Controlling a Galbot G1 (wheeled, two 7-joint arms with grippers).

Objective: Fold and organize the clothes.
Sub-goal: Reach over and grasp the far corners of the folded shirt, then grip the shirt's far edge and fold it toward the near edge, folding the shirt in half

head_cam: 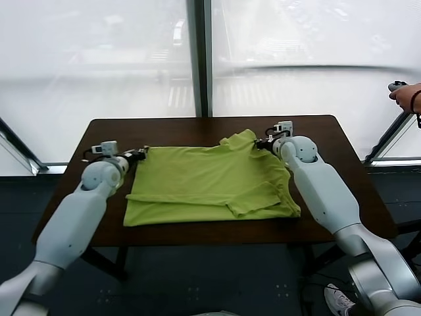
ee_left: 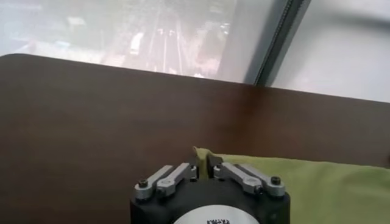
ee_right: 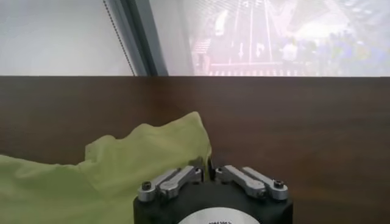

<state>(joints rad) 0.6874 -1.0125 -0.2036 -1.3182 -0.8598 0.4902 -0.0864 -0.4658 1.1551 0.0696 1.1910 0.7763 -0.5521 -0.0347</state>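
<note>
The clothes, one lime-green T-shirt (head_cam: 204,181), lie spread on the dark brown table (head_cam: 164,128), with a folded flap near the front right. My left gripper (head_cam: 140,153) is closing on the shirt's far left corner (ee_left: 202,153), green cloth between its jaws. My right gripper (head_cam: 258,145) is shut on the shirt's far right corner, where the cloth (ee_right: 152,152) bunches up in a raised fold beside the jaws. Both corners sit low, just above the table's surface.
A window with a dark vertical post (head_cam: 198,59) rises just behind the table's far edge. A person's hand (head_cam: 404,95) holding a small device shows at the far right. Bare table (head_cam: 335,171) lies on both sides of the shirt.
</note>
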